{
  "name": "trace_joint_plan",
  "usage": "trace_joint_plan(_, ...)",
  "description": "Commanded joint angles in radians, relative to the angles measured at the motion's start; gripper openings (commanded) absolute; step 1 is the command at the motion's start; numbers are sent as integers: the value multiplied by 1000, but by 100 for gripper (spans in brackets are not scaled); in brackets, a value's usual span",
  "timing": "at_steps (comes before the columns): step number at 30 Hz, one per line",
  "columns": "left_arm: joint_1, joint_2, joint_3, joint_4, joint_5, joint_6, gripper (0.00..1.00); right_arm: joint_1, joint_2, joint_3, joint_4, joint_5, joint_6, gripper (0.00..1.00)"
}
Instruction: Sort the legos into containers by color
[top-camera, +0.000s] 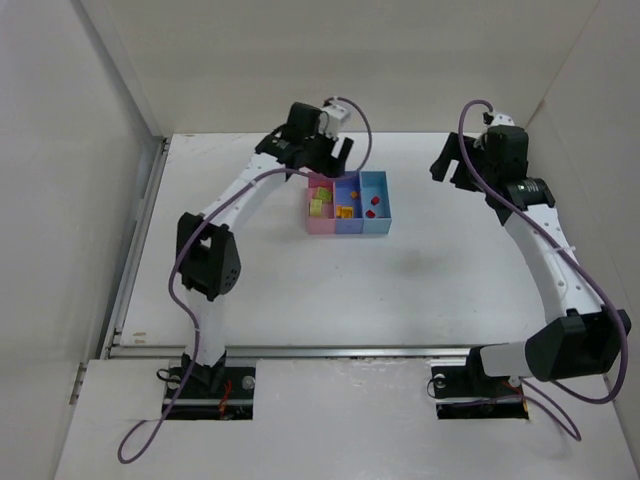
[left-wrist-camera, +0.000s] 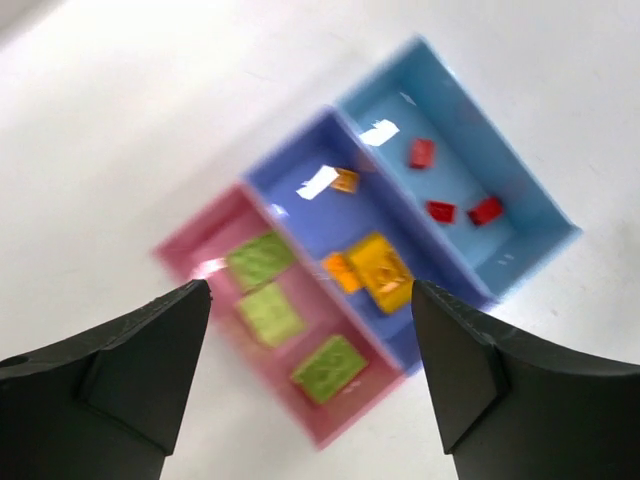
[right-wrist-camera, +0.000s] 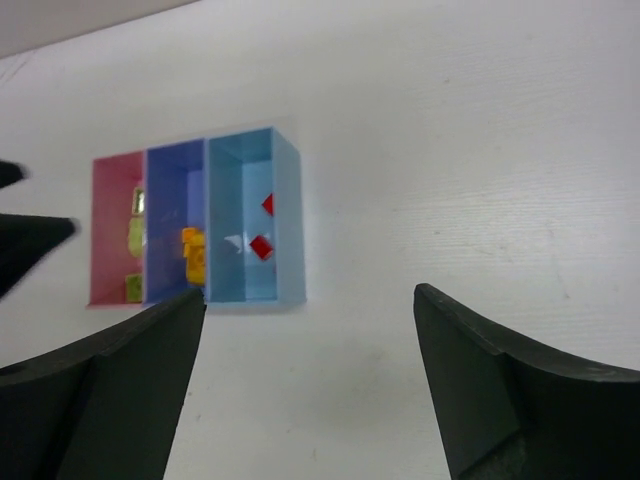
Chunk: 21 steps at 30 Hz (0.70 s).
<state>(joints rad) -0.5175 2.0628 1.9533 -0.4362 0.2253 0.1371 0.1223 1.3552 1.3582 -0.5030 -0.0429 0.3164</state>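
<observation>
The containers are three joined bins: pink (top-camera: 311, 224), purple-blue (top-camera: 346, 183) and light blue (top-camera: 383, 190). In the left wrist view the pink bin (left-wrist-camera: 188, 246) holds three lime green legos (left-wrist-camera: 270, 313). The purple-blue bin (left-wrist-camera: 385, 215) holds a yellow lego (left-wrist-camera: 380, 270) and two orange ones (left-wrist-camera: 344, 180). The light blue bin (left-wrist-camera: 460, 170) holds three red legos (left-wrist-camera: 440, 211). My left gripper (top-camera: 330, 160) (left-wrist-camera: 310, 290) is open and empty, above the bins' far left end. My right gripper (top-camera: 450, 165) (right-wrist-camera: 310, 295) is open and empty, to the right of the bins, which show in its view (right-wrist-camera: 240, 180).
White walls enclose the white table (top-camera: 300, 280) on three sides. A metal rail (top-camera: 300, 350) runs along the near edge in front of the arm bases. A left gripper finger (right-wrist-camera: 30, 245) pokes into the right wrist view.
</observation>
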Motion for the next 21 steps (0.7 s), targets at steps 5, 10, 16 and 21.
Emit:
trace_joint_plan(5, 305, -297, -166, 117, -364, -42, 82, -134, -85, 29, -71, 316, -16, 100)
trace_joint_plan(10, 442, -415, -350, 194, -608, -53, 76, -181, -151, -17, -56, 701, 15, 100)
trace_joint_plan(16, 496, -567, -576, 275, -643, -62, 88, -181, -272, -129, 90, 864, 38, 100)
trace_joint_plan(21, 496, -576, -573, 275, -633, -83, 89, -181, -315, -139, 109, 782, 38, 100)
